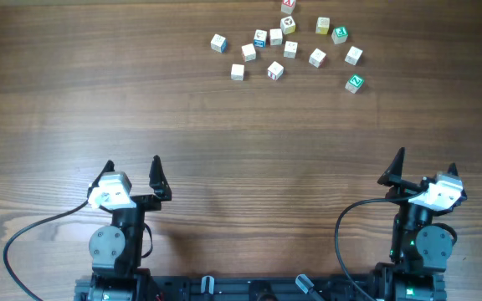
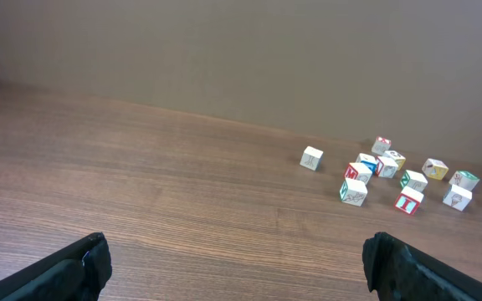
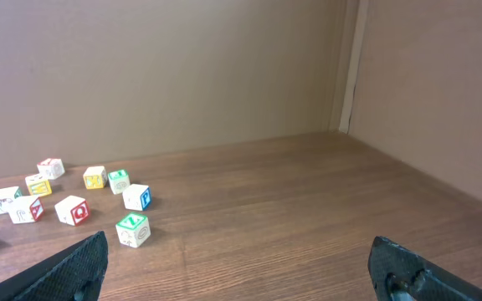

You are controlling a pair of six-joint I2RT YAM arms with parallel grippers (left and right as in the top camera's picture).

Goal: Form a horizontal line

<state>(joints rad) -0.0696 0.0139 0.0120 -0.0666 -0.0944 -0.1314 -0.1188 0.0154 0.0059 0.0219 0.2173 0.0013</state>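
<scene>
Several small white letter cubes lie scattered at the table's far side, around the cube [image 1: 290, 49] in the middle of the group. No straight row of three touching cubes shows; two cubes [image 1: 268, 38] sit close side by side. A green-marked cube [image 1: 355, 83] is nearest the right arm and also shows in the right wrist view [image 3: 132, 229]. The left wrist view shows the group at the far right [image 2: 392, 176]. My left gripper [image 1: 132, 171] [image 2: 237, 255] is open and empty at the near left. My right gripper [image 1: 425, 167] [image 3: 237, 255] is open and empty at the near right.
The wooden table [image 1: 241, 142] stretches between the grippers and the cubes. Brown cardboard walls stand behind the table in the wrist views [image 3: 182, 75], with a side wall at the right [image 3: 442, 92].
</scene>
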